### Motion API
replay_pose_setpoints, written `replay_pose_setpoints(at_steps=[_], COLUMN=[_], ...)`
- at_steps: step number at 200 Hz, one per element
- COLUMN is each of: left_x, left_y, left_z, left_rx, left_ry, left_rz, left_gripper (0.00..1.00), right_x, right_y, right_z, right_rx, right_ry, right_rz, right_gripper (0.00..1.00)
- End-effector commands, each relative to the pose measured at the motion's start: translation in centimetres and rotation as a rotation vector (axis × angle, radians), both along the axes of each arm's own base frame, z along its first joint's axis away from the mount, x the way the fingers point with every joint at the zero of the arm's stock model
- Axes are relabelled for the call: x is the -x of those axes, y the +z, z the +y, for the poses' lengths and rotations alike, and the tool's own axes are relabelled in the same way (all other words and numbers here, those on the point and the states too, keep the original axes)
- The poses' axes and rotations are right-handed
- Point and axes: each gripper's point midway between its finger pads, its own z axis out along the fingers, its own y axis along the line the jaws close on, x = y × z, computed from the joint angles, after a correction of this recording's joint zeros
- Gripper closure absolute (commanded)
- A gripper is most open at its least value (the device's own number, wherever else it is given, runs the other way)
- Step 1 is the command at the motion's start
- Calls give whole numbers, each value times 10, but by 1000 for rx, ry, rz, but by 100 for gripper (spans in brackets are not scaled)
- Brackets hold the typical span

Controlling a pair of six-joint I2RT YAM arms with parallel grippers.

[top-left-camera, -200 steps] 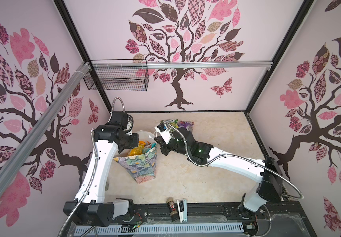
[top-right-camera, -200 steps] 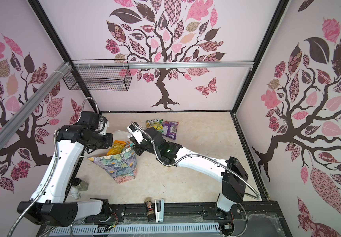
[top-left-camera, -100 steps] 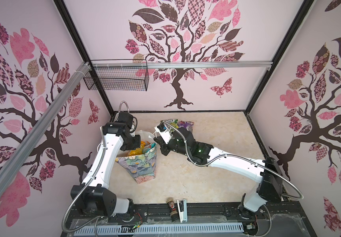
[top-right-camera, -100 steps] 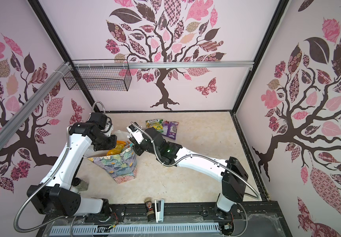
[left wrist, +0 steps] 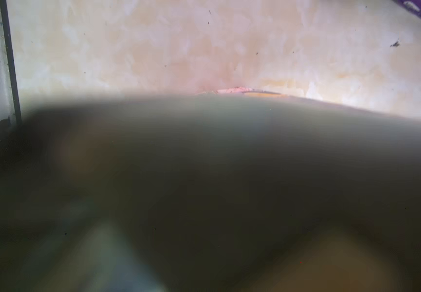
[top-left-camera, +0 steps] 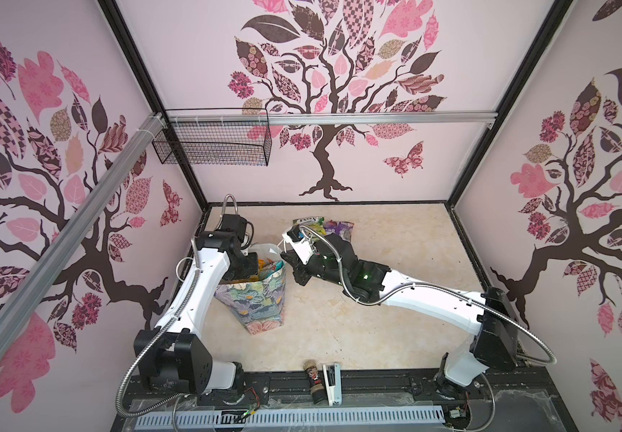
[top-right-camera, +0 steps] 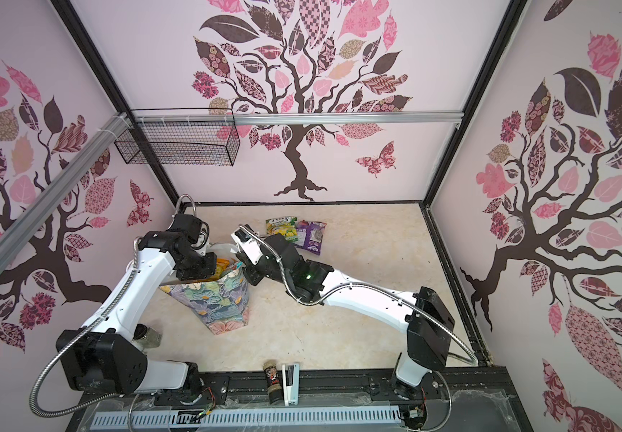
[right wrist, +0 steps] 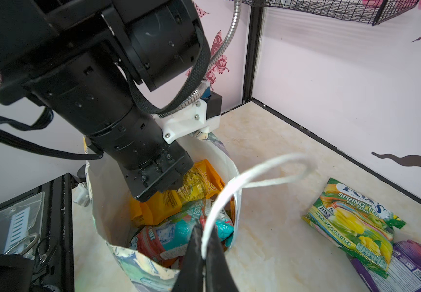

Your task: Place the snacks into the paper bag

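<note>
The floral paper bag stands left of centre, its white inside showing in the right wrist view. Yellow-orange packets and a teal packet lie in it. My left gripper points down into the bag mouth, its tips pressed among the yellow packets and hidden; the left wrist view is mostly a dark blur. My right gripper is shut on the bag's white cord handle. A green-yellow FOX'S packet and a purple packet lie on the floor behind.
A black wire basket hangs on the back-left rail. A small dark spice jar and a white stapler lie at the front edge. A glass jar sits beside the left arm's base.
The left arm has swung in toward the bag and its gripper has gone down into the bag mouth. The right arm has kept still, holding the handle.
</note>
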Motion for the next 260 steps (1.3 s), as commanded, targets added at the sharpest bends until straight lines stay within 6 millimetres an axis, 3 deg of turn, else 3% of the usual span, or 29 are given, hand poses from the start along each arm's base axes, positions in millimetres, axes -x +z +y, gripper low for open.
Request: replay_pose_setpoints(at_steps=[1,12,20,30,37,59,77,120,144,153,166,193,216,247,260], left_x=[-4,-7,-6,-2,3,30,55,104,134,137,134,129,121,110,102], left_y=[15,35,50,72,87,127,137,142,161,169,173,163,152,140,145], left_z=[-4,-5,-4,3,10,37,45,58,90,91,87,90,89,88,88], left_rx=[28,39,35,6,-24,-146,-159,-119,-248,-245,-216,-239,-232,-211,-205], left_ry=[13,12,10,19,33,100,122,224,365,374,362,367,366,370,363], left_rz=[-94,-164,-202,-249,-276,-322,-317,-374,-462,-507,-535,-508,-510,-521,-573], left_gripper=[100,91,78,48,34,14,11,9,2,2,2,2,2,2,2], right_x=[9,9,9,8,8,2,-3,-6,-1,5,13,21,20,13,7], right_y=[49,49,48,49,49,53,55,60,59,60,62,65,57,41,36], right_z=[-13,-12,-13,-14,-15,-21,-28,-33,-28,-25,-25,-29,-21,-4,1], right_rx=[-90,-87,-83,-86,-87,-70,-60,-77,-76,-80,-85,-89,-72,-39,-21], right_ry=[0,2,1,-4,-7,-55,-96,-127,-86,-49,-6,26,37,49,39], right_rz=[-79,-76,-76,-79,-81,-101,-123,-134,-135,-130,-127,-133,-112,-88,-88], right_gripper=[98,95,93,91,90,89,87,98,100,100,89,72,63,59,59])
